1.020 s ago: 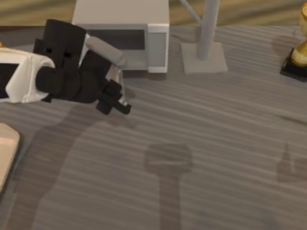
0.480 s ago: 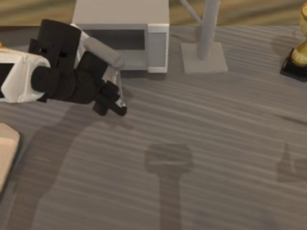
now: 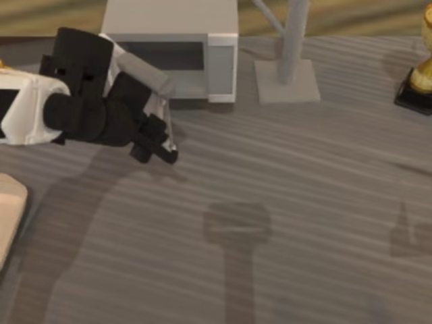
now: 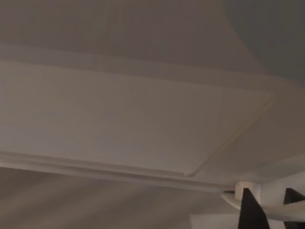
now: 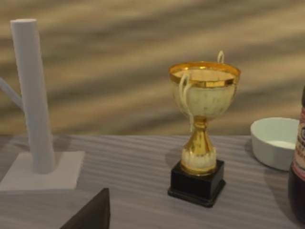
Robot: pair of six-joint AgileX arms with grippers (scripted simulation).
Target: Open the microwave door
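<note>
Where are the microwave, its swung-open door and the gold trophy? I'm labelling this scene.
microwave [image 3: 172,17]: top view, on its flat grey roof.
microwave door [image 3: 145,72]: top view, on the door's top edge, swung out to the left.
trophy [image 5: 204,98]: right wrist view, on the cream bowl of the cup.

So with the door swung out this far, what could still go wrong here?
1. The left tool sits at the microwave door's outer edge; its hold looks thin, so it may slip off.
2. The swinging door could tug the microwave sideways.
3. The pole stand stands close beside the microwave and might get bumped.
</note>
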